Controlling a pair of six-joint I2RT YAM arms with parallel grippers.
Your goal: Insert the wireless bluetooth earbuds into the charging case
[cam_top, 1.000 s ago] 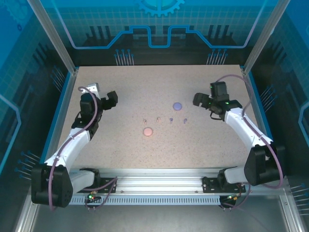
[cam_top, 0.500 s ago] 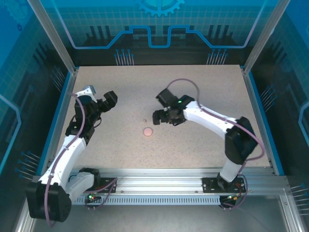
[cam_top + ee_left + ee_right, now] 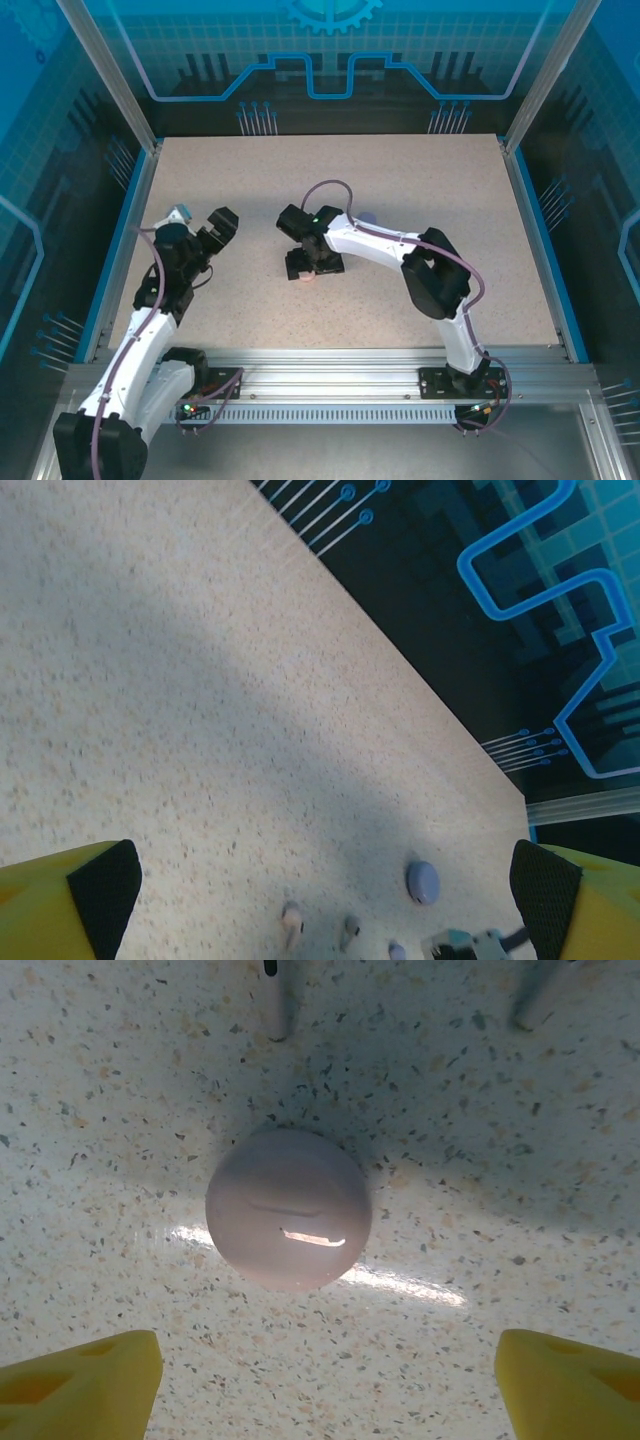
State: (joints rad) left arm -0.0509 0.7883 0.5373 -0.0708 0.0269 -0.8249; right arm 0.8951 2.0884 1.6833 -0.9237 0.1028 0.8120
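Broadly, the speckled table (image 3: 420, 170) carries everything, with both arms bent in over its near half. The right arm (image 3: 380, 240) stretches across to the middle of the table, and the left arm (image 3: 150, 320) stands up along the left side. The right gripper (image 3: 312, 265) hangs low over the pink round charging case (image 3: 288, 1207). Its yellow fingertips (image 3: 80, 1380) are spread wide to either side of the case, clear of it, and they grasp nothing. The left gripper (image 3: 218, 226) points toward the table's centre from well off to the left, its black-padded fingers (image 3: 100, 890) as far apart as they go and empty. The pink case lies flat and closed on the table. A purple round charging case (image 3: 423, 881) lies farther out, partly hidden behind the right arm in the top view. The wireless bluetooth earbuds (image 3: 291, 923) lie loose on the table; the left wrist view shows three in a short row beside the purple case, apart from it. In the right wrist view two stems (image 3: 275, 1005) poke in just beyond the pink case, not touching it.
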